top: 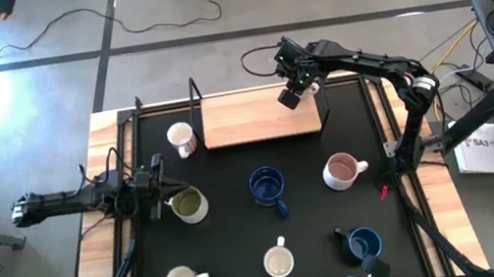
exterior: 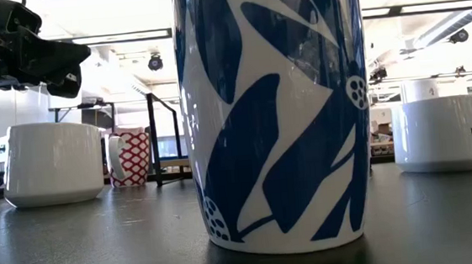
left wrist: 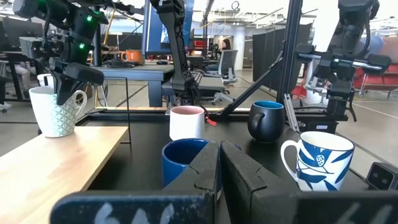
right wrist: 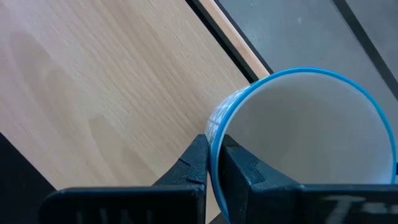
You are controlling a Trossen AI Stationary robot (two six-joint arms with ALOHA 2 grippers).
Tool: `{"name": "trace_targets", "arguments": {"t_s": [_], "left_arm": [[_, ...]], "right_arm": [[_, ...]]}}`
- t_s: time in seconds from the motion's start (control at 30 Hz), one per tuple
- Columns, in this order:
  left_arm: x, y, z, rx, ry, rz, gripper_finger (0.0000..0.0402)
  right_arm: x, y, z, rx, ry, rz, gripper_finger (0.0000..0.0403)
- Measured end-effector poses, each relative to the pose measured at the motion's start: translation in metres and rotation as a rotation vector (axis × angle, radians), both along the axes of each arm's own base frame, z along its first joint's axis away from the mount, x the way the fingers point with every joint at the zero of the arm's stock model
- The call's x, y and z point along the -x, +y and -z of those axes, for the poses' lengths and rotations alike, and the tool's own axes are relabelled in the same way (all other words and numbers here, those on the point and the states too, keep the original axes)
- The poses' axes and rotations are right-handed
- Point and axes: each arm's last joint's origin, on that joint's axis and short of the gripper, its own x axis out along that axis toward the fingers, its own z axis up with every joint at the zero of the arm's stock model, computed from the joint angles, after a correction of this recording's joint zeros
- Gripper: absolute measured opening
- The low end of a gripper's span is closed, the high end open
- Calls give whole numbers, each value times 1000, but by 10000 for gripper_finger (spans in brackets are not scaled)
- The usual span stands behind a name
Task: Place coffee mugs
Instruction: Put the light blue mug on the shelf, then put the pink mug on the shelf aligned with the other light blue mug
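Over the black worktop (top: 240, 219), my right fingers (right wrist: 214, 163) pinch a blue-rimmed mug's (right wrist: 305, 143) wall above the wooden shelf (top: 254, 117); next, lower and release. Left fingers (left wrist: 219, 163) clenched, empty.

In the low view the blue-and-white mug (exterior: 275, 112) stands so near the camera that its top is cut off by the picture's edge, and it hides the middle of the table behind it. The red-patterned mug (exterior: 130, 157) is half covered by the white mug (exterior: 53, 161) in front. On the mug at the right (exterior: 443, 132) there is small dark lettering, too small to read. In the right wrist view the light-blue-rimmed mug (right wrist: 305, 143) is cut by the edge, so its handle is not visible. In the high view this mug is mostly hidden under the right gripper (top: 292, 95).
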Motion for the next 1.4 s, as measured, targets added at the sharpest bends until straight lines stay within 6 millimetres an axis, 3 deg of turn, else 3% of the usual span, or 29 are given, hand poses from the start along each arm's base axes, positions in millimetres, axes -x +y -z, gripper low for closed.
{"name": "trace_targets", "arguments": {"t_s": [0.5,0.83,1.03,1.4], "left_arm": [[0,0,0,0,0,0,0],[0,0,0,0,0,0,0],[0,0,0,0,0,0,0],[0,0,0,0,0,0,0]], "right_arm": [[0,1,-3,-15,-28,-13,76],[17,17,-37,3,-114,58,104],[25,41,-58,-81,-195,22,104],[48,109,-80,-206,-90,-7,77]]}}
